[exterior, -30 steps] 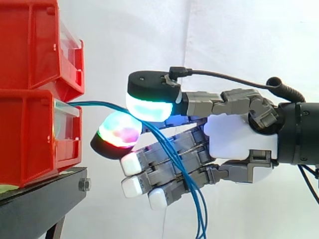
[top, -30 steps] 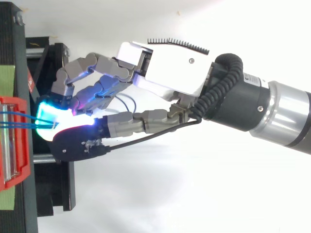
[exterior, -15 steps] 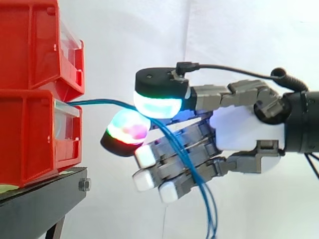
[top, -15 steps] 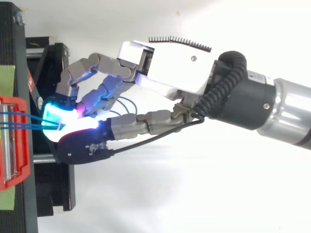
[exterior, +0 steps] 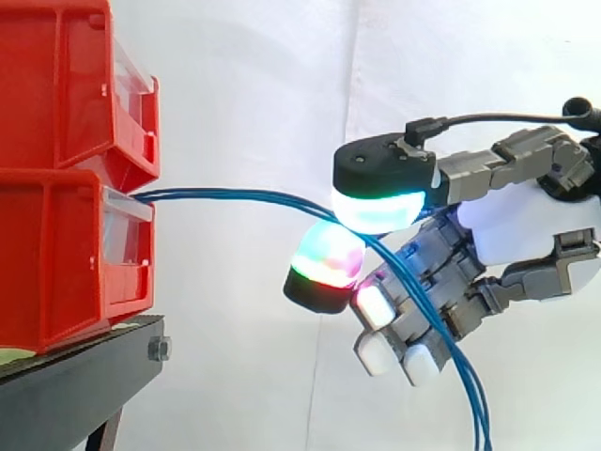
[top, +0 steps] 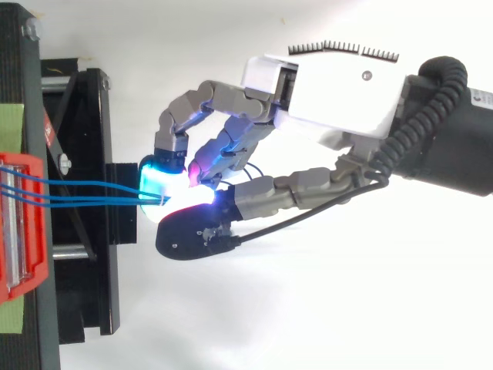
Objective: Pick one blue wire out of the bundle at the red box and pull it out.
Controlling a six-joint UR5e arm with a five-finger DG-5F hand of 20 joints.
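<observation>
Three thin blue wires (exterior: 244, 195) leave the front of the lower red bin (exterior: 56, 254) and run nearly level to the right. They reach my hand (exterior: 526, 225), which is well to the right of the bins. Its glowing pads (exterior: 380, 209) are pinched together on the wires, the other fingers curled below. Past the pinch the wires hang down across the curled fingers toward the bottom edge. From above, the wires (top: 92, 196) fan out of the red bin (top: 23, 223) and converge at the pinch under my hand (top: 339, 92). I cannot tell whether one wire or all are gripped.
A second red bin (exterior: 56, 85) is stacked on the lower one, both on a black stand (exterior: 75, 385) at the left. A white curtain hangs behind. Open space lies to the right of the stand, around and below the hand.
My hand has drawn back to the right, away from the bins, with the pinch kept on the wires. A longer stretch of blue wire now spans between bin and hand.
</observation>
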